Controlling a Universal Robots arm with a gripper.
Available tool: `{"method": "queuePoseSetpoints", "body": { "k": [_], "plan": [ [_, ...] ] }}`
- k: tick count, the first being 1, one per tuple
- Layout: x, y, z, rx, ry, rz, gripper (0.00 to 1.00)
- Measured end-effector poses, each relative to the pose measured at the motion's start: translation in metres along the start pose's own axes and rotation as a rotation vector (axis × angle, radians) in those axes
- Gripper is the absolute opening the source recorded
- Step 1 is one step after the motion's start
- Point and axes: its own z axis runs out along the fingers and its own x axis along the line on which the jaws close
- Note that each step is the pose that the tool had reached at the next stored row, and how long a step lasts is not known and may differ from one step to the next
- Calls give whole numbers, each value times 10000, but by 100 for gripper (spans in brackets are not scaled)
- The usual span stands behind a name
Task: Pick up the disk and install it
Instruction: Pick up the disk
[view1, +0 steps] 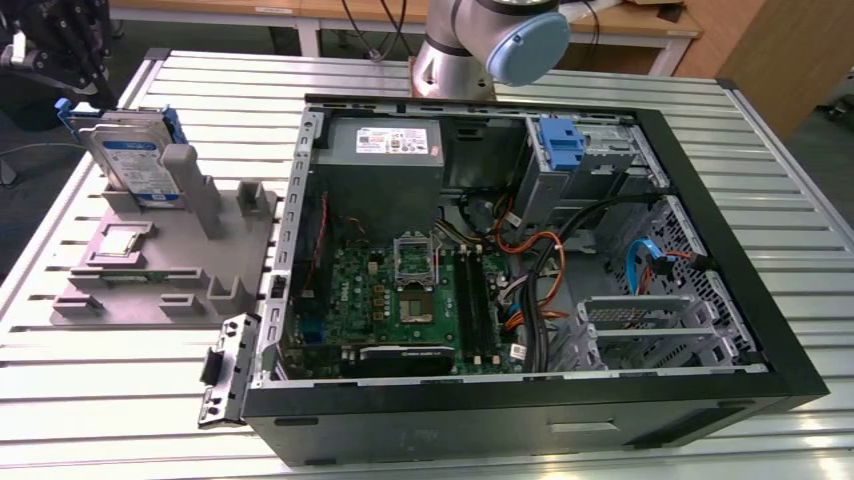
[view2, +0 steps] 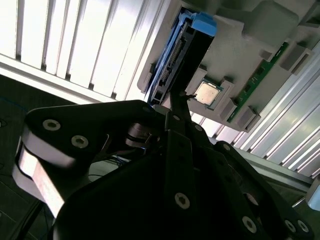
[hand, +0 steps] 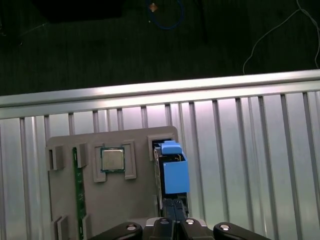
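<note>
One black pincer (hand: 174, 221) is hanging close over the top edge of the disk (hand: 171, 172) in the first wrist view, and it is shut with nothing clamped in it. The disk is standing on edge in a slot of a grey holder (view1: 160, 285) at the exterior view's left, with blue rails framing its labelled face. A processor chip (hand: 112, 160) is sitting in a recess of the holder near the disk, and a green memory strip (hand: 76, 190) is lying beyond it. The holder is resting on a slatted metal table (view1: 120, 410), just beside an open computer case (view1: 754, 310). Inside the case a green motherboard (view1: 400, 300), a grey power-supply box (view1: 387, 170) and a bare blue bracket (view1: 563, 145) are showing. The arm's base (view1: 454, 60) is standing behind the case.
</note>
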Motion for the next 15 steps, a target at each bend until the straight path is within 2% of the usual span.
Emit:
{"method": "queuePoseSetpoints", "body": {
  "k": [3, 8, 10, 12, 15],
  "plan": [
    [0, 0, 0, -8, 6, -167, 11],
    [0, 0, 0, -9, 8, -200, 11],
    [0, -1, 1, -7, -30, -205, 11],
    [0, 0, 5, 39, -61, -226, 11],
    [1, -1, 11, 85, -70, -272, 11]
  ]
}}
